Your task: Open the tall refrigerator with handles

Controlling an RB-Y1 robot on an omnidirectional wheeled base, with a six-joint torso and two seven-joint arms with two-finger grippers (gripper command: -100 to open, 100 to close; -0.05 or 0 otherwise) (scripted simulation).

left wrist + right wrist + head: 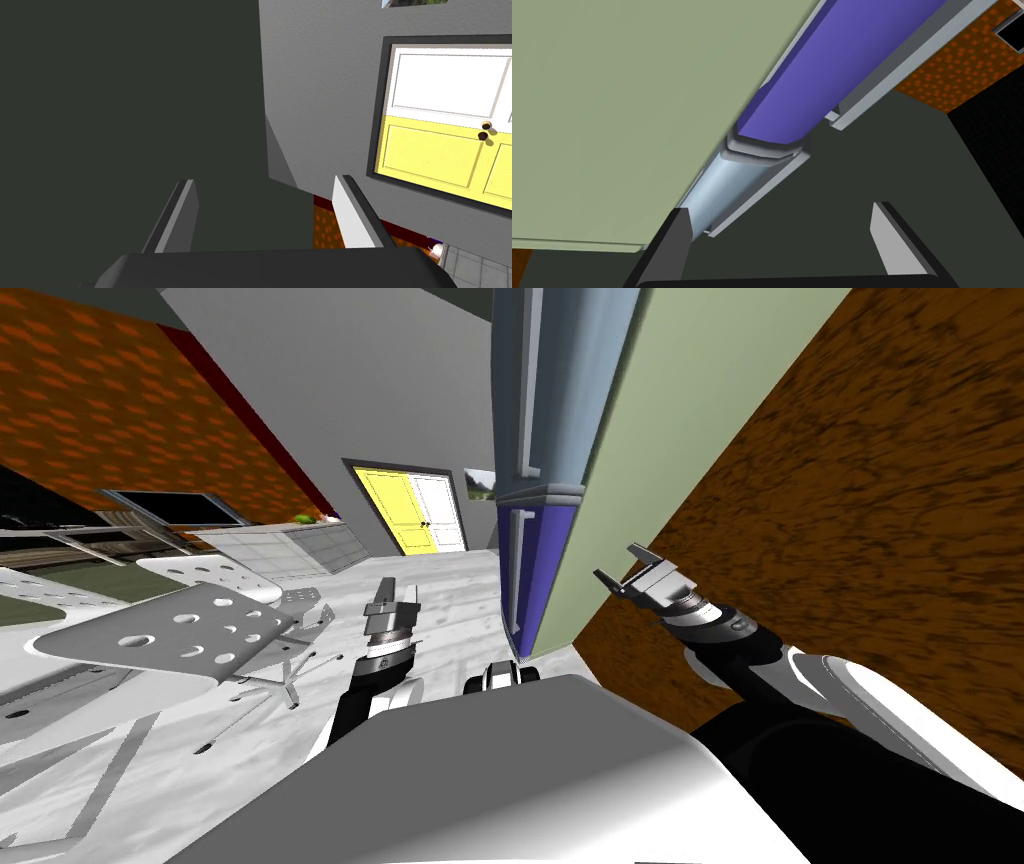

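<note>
The tall refrigerator [610,438] rises just ahead and to my right, showing a pale green side. Its doors face left and look shut: a silvery blue upper door [555,388] and a purple lower door [535,558]. Each carries a long grey handle [516,573] along its front edge. My right gripper [620,564] hovers open beside the green side, low down and apart from the handles. In the right wrist view the purple door [822,75], the silvery door [722,185] and a handle [757,192] lie beyond the open right gripper [782,235]. My left gripper [388,586] is raised to the left, open and holding nothing [265,215].
A brown wall [850,538] runs close behind the refrigerator on my right. White perforated chairs [170,633] stand at my left on a pale floor. A yellow and white double door [415,513] is in the far grey wall, with low cabinets [290,548] to its left.
</note>
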